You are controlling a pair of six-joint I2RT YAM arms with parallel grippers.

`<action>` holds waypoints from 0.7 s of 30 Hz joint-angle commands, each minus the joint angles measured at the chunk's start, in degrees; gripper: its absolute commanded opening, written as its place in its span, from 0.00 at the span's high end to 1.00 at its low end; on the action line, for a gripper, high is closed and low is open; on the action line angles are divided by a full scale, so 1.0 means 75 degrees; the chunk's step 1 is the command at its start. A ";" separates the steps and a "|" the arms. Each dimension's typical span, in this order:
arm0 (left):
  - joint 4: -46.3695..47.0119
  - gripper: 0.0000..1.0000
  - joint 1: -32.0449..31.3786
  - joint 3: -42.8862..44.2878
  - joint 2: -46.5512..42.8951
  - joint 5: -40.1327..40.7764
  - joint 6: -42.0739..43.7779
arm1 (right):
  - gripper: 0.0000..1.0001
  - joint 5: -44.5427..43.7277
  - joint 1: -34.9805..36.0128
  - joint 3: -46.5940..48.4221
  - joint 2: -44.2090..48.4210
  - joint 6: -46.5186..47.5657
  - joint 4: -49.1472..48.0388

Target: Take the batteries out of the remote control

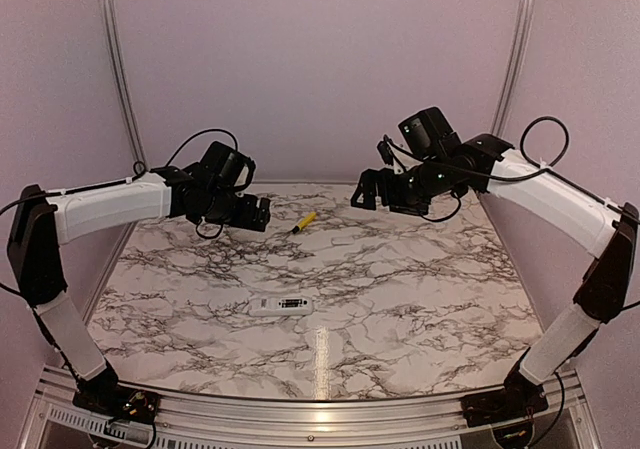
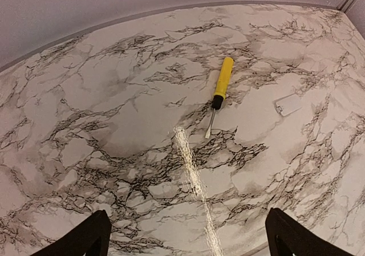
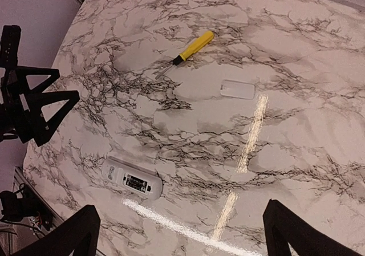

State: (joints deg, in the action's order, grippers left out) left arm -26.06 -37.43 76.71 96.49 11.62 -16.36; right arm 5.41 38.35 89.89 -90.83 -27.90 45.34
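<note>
The white remote control [image 1: 283,305] lies flat on the marble table, near the front centre, with its battery compartment facing up. It also shows in the right wrist view [image 3: 131,179]. The dark batteries [image 3: 136,182] sit inside the open compartment, seen in the top view as a dark strip [image 1: 291,303]. My left gripper [image 1: 258,214] hovers open and empty over the back left, far from the remote; its fingers frame bare table in the left wrist view [image 2: 185,239]. My right gripper [image 1: 365,194] hovers open and empty at the back right [image 3: 179,233].
A yellow-handled screwdriver [image 1: 303,222] lies at the back centre, also seen in the left wrist view [image 2: 219,92] and the right wrist view [image 3: 191,48]. A small white battery cover [image 3: 237,89] lies loose beside it [image 2: 287,104]. The left arm [image 3: 28,108] shows at the right wrist view's left edge.
</note>
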 commanded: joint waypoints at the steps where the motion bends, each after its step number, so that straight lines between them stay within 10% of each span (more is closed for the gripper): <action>1: -0.0204 0.01 0.0075 0.0735 0.0730 0.0036 0.0318 | 0.01 -0.0335 -0.0003 0.0343 -0.0084 -0.0095 0.0276; 21: -0.1208 0.13 0.0272 0.3983 0.4220 -0.0782 0.1648 | 0.02 -0.0689 -0.0004 0.0446 -0.0203 -0.0268 0.0707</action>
State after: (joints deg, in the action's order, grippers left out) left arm -30.68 -36.23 103.31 124.36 6.26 -7.94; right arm 1.45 38.35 90.45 -91.33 -28.93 48.51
